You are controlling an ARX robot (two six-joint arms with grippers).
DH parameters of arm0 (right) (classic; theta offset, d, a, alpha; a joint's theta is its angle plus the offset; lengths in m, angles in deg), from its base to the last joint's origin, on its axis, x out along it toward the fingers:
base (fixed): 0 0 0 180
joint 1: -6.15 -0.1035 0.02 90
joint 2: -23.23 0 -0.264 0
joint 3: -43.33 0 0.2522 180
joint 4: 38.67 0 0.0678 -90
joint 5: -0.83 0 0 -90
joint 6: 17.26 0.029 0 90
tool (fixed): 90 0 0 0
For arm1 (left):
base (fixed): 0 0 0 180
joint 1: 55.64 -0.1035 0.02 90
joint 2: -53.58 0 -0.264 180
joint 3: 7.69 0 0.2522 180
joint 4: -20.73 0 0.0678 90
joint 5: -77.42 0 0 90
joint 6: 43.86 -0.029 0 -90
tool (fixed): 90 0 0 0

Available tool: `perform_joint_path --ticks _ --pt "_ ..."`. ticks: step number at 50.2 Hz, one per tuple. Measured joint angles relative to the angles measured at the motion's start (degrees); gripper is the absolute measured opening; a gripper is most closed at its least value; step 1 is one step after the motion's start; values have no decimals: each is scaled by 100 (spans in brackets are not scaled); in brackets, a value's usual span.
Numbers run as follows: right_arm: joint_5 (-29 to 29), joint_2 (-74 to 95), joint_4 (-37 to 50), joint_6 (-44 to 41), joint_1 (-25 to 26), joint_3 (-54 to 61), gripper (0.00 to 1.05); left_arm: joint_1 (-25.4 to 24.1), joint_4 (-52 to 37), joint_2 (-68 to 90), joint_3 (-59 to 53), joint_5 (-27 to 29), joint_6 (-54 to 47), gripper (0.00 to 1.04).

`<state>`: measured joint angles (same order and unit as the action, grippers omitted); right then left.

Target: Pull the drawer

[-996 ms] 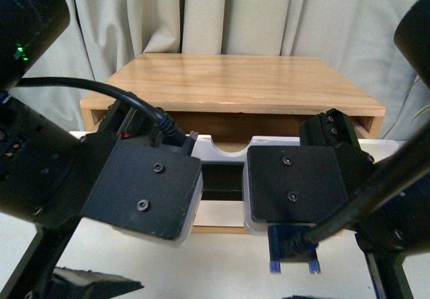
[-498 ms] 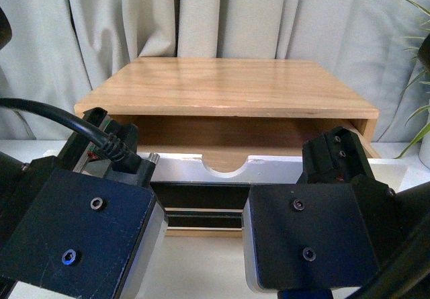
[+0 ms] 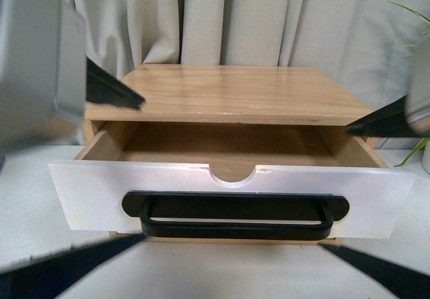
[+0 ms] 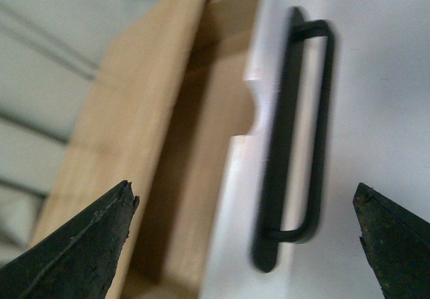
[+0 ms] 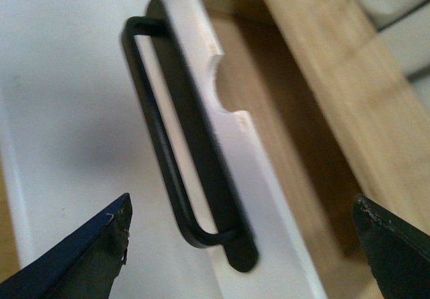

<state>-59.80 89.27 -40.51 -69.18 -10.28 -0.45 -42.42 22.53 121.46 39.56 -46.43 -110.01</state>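
The drawer (image 3: pixel 87 195) stands pulled well out of the wooden cabinet (image 3: pixel 235 94), its wooden inside showing. Its white front carries a long black bar handle (image 3: pixel 235 228) and a half-round notch (image 3: pixel 232 175) in the top edge. Both arms are blurred at the upper corners of the front view, clear of the drawer. My left gripper (image 4: pixel 245 195) is open and hovers off the drawer front (image 4: pixel 363 111) and handle (image 4: pixel 295 131), touching nothing. My right gripper (image 5: pixel 242 203) is also open, off the handle (image 5: pixel 181 144), with nothing between its fingers.
Grey curtains (image 3: pixel 235 17) hang behind the cabinet. A green plant (image 3: pixel 420 17) shows at the far right. The cabinet sits on a white tabletop (image 3: pixel 228 272), with dark arm parts at both lower corners of the front view.
Both arms have lifted away from the drawer front to the upper corners of the view. The drawer has come further out, and its handle now shows uncovered.
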Motion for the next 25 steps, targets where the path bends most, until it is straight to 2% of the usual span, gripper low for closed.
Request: perform_joint_path --ticks 4,8,13,22,25 --pt "-122 -452 973 702 330 468 96 -258 -1198 -323 -295 422 1049 98" --pt "-223 -929 1635 1655 789 879 96 -713 -1869 -656 -494 1130 2562 98" --pt "-323 -1552 1751 2496 1182 1263 96 -1261 -1779 -1224 -938 1379 3978 98" --pt "-603 -2728 1751 3471 1652 1847 96 -2017 -1099 -2505 -1523 1099 5757 98" --pt "-684 -3213 1580 3783 1853 1998 96 -2422 -752 -3086 -1679 927 6275 98"
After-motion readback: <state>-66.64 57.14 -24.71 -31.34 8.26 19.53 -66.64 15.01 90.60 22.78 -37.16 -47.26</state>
